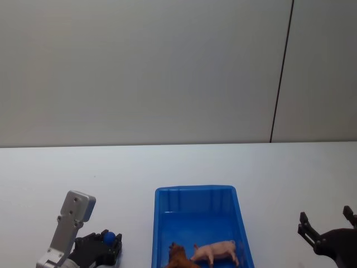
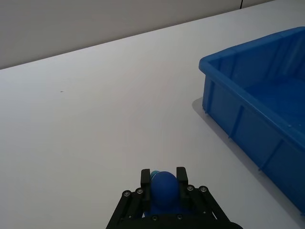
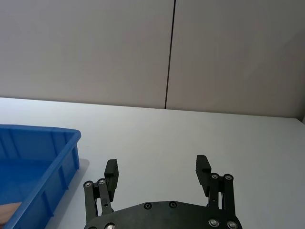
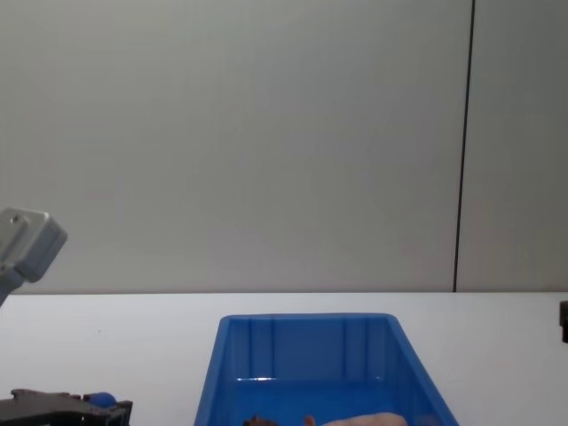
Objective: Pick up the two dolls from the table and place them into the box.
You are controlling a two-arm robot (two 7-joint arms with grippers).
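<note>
2 dolls already in box (image 1: 162,223): pink doll (image 1: 216,250) and brown doll (image 1: 179,258), both at its near end. Blue doll (image 2: 164,187) not yet in: clamped between left gripper (image 2: 165,176) fingers, low over table (image 1: 167,164), left of box near front edge. Remaining: carry over rim, release.

Pink doll's long axis crosswise to box, head probably toward brown doll. Box's long axis runs front-to-back.

Right gripper (image 3: 157,168) spread wide, empty, right of box.

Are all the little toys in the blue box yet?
Nearly. The pink pig and the brown animal already lie in the blue box. The left gripper is shut on the blue doll, beside the box, so it still needs dropping in. The right gripper is open.
</note>
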